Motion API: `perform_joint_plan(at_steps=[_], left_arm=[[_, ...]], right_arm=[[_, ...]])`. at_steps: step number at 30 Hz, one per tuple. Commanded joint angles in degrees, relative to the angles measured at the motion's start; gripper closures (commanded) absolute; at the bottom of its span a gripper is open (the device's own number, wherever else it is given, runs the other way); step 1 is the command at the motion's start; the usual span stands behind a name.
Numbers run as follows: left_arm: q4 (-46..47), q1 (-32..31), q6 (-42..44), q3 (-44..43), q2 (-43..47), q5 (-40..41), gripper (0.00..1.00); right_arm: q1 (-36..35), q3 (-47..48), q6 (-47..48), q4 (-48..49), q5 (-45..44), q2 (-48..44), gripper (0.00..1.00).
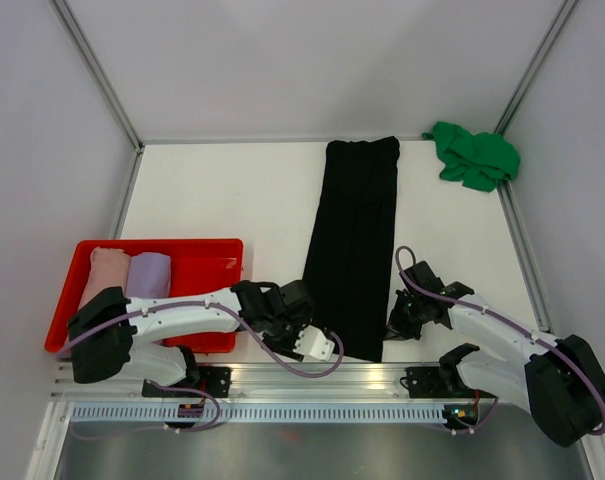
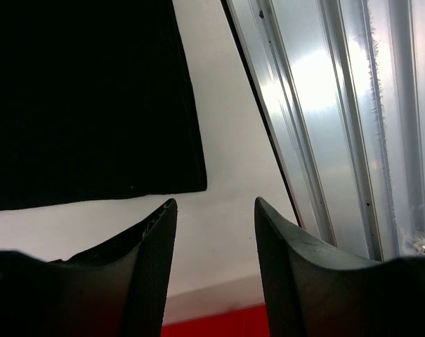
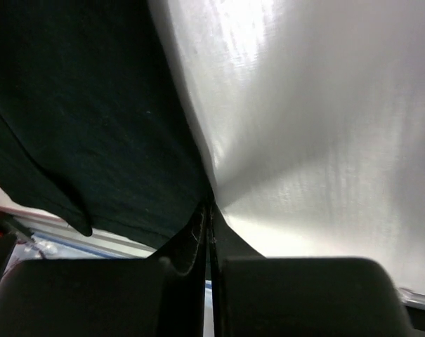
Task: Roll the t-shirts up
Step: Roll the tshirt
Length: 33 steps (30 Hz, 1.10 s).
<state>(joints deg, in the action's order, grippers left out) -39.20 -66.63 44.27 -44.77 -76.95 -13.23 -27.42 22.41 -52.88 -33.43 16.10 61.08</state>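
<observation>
A long black t-shirt [image 1: 352, 240], folded into a narrow strip, runs from the back of the white table to its near edge. My right gripper [image 1: 394, 325] is at the strip's near right edge. In the right wrist view it [image 3: 211, 203] is shut, with the edge of the black cloth [image 3: 93, 105] pinched at its tips. My left gripper [image 1: 300, 318] hangs open by the near left corner; in its wrist view [image 2: 216, 203] that black corner [image 2: 86, 91] lies just beyond the tips, untouched. A green t-shirt [image 1: 474, 156] is crumpled at the back right. Rolled pink [image 1: 104, 275] and lavender [image 1: 149, 274] t-shirts lie in the red tray.
The red tray [image 1: 207, 262] stands at the near left, close behind my left arm. An aluminium rail [image 1: 312, 375] [image 2: 324, 105] runs along the near edge of the table. White walls with metal posts enclose the back and both sides.
</observation>
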Motion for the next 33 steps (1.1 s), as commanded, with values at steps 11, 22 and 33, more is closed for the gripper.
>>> perform_joint_plan(at_steps=[11,22,33], left_arm=[[1.4,-4.1,-1.1,-6.4,-5.8,-3.9,0.45],[6.9,-5.9,0.2,-7.1,-9.5,2.3,0.45],[9.1,-6.0,1.9,-5.2,-13.5,0.4,0.49]], right_arm=[[5.8,1.8,7.2,-11.8,-7.9,-7.9,1.0],[6.6,6.8,10.3,-13.5,-5.2,-7.6,0.82],[6.6,22.5,18.4,-19.0,-6.2,-7.0,0.57]])
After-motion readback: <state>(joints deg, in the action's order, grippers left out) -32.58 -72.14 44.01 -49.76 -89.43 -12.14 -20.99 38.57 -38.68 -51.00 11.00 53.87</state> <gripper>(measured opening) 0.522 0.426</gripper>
